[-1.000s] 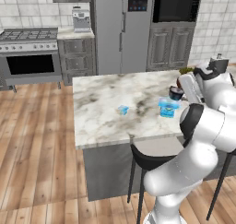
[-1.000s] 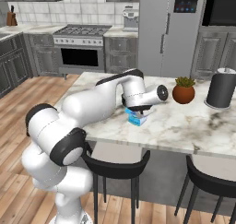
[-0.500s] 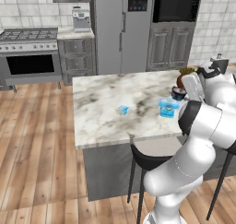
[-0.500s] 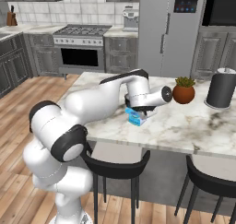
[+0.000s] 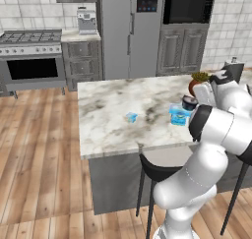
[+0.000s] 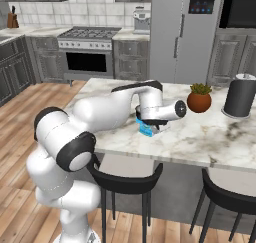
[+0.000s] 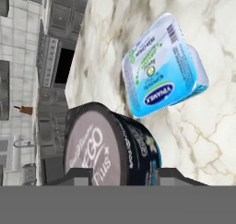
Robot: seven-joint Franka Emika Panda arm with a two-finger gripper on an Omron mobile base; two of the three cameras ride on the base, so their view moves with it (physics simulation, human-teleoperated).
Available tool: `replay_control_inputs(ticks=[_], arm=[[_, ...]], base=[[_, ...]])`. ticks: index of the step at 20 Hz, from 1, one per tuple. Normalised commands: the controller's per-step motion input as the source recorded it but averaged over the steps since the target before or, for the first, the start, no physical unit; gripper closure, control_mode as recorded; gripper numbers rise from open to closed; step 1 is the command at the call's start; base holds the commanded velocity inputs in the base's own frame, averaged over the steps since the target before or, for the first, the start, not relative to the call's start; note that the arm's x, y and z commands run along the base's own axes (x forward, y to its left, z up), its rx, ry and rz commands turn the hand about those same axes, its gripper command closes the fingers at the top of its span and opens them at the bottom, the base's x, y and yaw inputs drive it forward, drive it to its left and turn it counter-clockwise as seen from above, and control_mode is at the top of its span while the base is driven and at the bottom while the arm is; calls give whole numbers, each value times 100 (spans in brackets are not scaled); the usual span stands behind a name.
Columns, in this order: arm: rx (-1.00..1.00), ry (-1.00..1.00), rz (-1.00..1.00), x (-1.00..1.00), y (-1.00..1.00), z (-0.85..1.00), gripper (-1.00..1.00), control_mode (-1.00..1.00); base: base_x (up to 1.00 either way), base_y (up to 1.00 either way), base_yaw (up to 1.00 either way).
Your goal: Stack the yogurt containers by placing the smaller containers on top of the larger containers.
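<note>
gripping the navy cup (image 7: pixel 110 147) by its lid and base, the gripper (image 7: pixel 122 176) holds something light, stiff and slick; the blue tub (image 7: pixel 161 66) sits just beside.

You get even, bright, rendered light in all three views, with soft shadows under the island counter (image 5: pixel 118 134) and stools. The base views look slightly soft; no glare anywhere.

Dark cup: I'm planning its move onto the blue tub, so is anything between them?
Nothing visible does. The dark cup sits in the gripper, and the blue tub lies just beyond it on the bare counter.
</note>
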Motion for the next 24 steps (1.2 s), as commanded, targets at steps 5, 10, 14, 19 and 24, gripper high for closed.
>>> replay_control_inputs(ticks=[5,10,14,19,24], arm=[[0,-2,0,17,-2,-11,100,-100],[0,-1,0,23,-7,-7,100,-100],[0,0,0,18,-7,-10,100,-100],[0,0,0,17,-5,-10,100,-100],[0,0,0,14,-5,-6,100,-100]], base=[[0,0,0],[0,0,0],[0,0,0],[0,0,0],[0,0,0]])
